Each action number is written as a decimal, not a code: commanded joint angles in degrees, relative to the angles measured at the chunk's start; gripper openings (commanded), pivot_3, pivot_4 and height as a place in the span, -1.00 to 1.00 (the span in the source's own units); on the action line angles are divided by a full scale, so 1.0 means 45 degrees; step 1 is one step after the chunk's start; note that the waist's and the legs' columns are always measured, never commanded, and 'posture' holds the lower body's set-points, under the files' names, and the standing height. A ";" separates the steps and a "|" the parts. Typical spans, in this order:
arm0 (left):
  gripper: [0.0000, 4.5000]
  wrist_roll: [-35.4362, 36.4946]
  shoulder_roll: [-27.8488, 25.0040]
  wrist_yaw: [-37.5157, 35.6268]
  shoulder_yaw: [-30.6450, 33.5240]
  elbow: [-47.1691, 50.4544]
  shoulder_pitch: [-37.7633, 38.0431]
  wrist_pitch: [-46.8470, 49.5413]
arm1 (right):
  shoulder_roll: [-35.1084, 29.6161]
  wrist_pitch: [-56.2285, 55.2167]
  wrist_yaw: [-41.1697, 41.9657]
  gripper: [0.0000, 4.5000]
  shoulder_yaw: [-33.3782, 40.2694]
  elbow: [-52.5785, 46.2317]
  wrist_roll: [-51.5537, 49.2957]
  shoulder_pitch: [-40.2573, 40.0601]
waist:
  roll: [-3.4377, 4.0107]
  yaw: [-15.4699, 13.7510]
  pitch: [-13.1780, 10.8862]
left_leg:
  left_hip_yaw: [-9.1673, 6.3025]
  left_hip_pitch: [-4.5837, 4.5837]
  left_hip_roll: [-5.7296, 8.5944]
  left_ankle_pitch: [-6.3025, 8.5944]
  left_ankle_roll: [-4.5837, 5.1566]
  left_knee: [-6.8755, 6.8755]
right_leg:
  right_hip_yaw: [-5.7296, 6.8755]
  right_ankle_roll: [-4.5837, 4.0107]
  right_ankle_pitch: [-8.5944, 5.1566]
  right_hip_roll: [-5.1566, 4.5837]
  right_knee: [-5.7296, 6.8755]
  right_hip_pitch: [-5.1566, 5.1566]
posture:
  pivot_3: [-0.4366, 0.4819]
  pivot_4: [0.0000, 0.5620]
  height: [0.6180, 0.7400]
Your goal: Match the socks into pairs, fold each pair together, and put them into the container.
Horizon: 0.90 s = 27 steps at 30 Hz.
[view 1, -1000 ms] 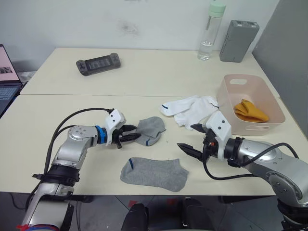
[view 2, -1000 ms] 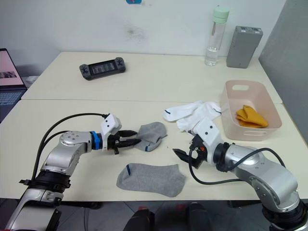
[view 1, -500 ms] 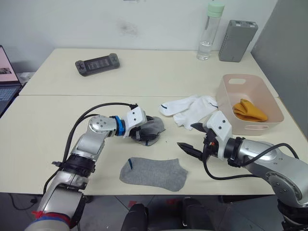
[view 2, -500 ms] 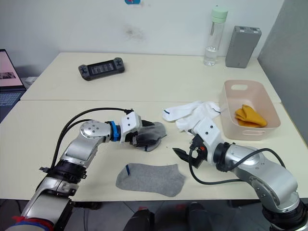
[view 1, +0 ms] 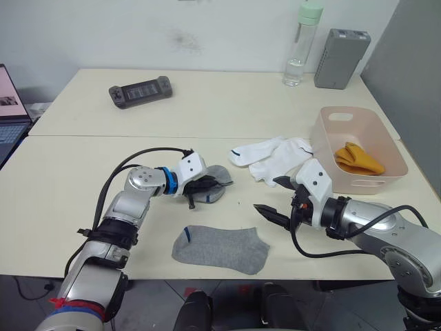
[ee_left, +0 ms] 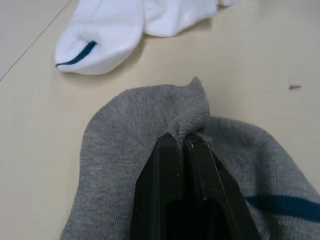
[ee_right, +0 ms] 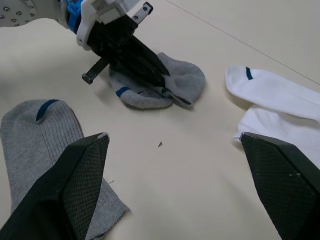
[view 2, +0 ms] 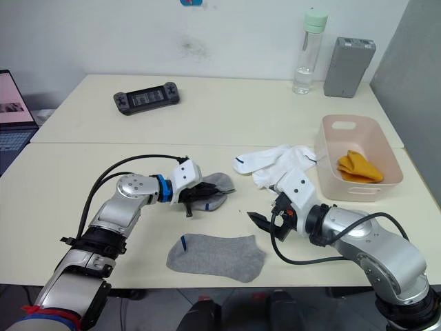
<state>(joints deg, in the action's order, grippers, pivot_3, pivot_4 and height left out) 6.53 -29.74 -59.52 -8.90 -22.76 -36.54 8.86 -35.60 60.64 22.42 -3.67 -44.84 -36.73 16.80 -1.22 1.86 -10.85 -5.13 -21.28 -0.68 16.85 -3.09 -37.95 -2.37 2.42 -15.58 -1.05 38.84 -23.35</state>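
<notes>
Left gripper [view 1: 210,185] pinched shut on bunched grey sock [view 1: 217,183]. Right gripper [view 1: 274,198] jaws spread wide, empty, waiting between grey and white socks [view 1: 272,156]. Orange pair [view 1: 358,158] already in pink container [view 1: 331,121].

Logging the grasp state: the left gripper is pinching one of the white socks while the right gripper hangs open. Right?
Not quite: the left gripper is pinching a grey sock, as the left wrist view shows. The white socks lie untouched. The right gripper does hang open.
</notes>
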 commanded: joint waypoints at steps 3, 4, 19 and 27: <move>-0.98 0.2683 -0.0141 0.0497 0.2309 0.2121 0.0024 0.3714 | -0.0114 -0.0154 0.0057 1.00 0.0139 -0.0364 0.0031 0.0103 | 0.0000 0.0022 0.0000 | 0.0001 0.0004 -0.0001 0.0000 0.0000 0.0003 | -0.0002 0.0000 0.0000 0.0000 0.0001 0.0000 | -0.05 -0.47 1.00; -0.98 0.3004 -0.0208 0.0722 0.2661 0.2376 0.0033 0.4333 | -0.0127 -0.0171 0.0066 1.00 0.0142 -0.0363 0.0040 0.0085 | 0.0000 0.0025 0.0000 | 0.0001 0.0005 -0.0001 0.0000 0.0000 0.0003 | -0.0002 0.0000 0.0000 0.0000 0.0002 0.0000 | -0.05 -0.47 1.00; -0.98 0.2689 -0.4003 0.1270 0.3711 0.3380 -0.1392 0.4527 | -0.0239 -0.0795 0.0545 1.00 -0.0119 0.0108 0.0367 0.0112 | -0.0003 0.0004 -0.0002 | 0.0007 0.0014 0.0001 -0.0001 -0.0004 0.0014 | -0.0004 0.0002 -0.0001 -0.0005 -0.0008 0.0000 | -0.05 -0.47 1.00; -0.98 0.1429 -0.1953 0.0520 0.0951 0.4054 0.0946 0.1348 | -0.0289 -0.0957 0.0756 1.00 -0.0155 0.0154 0.0582 0.0050 | -0.0004 -0.0050 -0.0002 | 0.0013 -0.0001 0.0002 -0.0001 -0.0004 0.0003 | -0.0006 -0.0001 0.0001 -0.0016 -0.0020 0.0005 | -0.05 -0.47 1.00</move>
<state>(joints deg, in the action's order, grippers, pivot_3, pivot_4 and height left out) 14.20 -38.23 -56.15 -4.12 -6.37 -31.31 19.29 -36.32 57.55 25.39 -4.93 -42.45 -34.43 16.91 -1.24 1.63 -10.86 -5.08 -21.32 -0.68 16.85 -3.11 -37.95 -2.40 2.41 -15.57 -1.12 38.75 -23.36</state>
